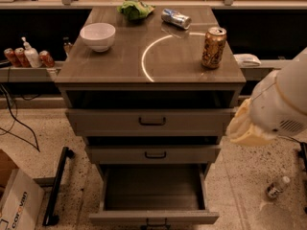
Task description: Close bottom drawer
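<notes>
The bottom drawer is the lowest of the grey-tan cabinet's three and is pulled far out. Its deep plain box is open to view and holds nothing. Its small black bar handle sits at the lower edge of the view. The middle drawer and the widest top drawer also stand a little way out. My white and cream arm hangs at the right, beside the cabinet's right side at the height of the top drawer. My gripper is in view.
On the cabinet top are a white bowl, an upright can, a lying silver can and a green bag. A cardboard box and black bar lie left; a bottle lies right.
</notes>
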`<action>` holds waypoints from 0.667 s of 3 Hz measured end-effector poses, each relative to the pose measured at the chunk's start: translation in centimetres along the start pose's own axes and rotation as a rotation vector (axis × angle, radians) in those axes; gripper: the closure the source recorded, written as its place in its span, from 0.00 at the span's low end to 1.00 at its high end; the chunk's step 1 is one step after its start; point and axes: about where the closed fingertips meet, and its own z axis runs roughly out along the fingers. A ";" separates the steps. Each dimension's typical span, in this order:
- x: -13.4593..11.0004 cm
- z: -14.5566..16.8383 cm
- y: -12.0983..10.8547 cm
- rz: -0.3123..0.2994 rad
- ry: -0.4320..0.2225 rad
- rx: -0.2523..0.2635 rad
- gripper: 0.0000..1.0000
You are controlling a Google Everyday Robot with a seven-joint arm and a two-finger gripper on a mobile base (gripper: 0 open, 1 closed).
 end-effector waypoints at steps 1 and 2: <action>0.2 0.6 0.1 0.004 0.004 0.002 1.00; 0.2 0.6 0.1 0.003 0.004 0.002 1.00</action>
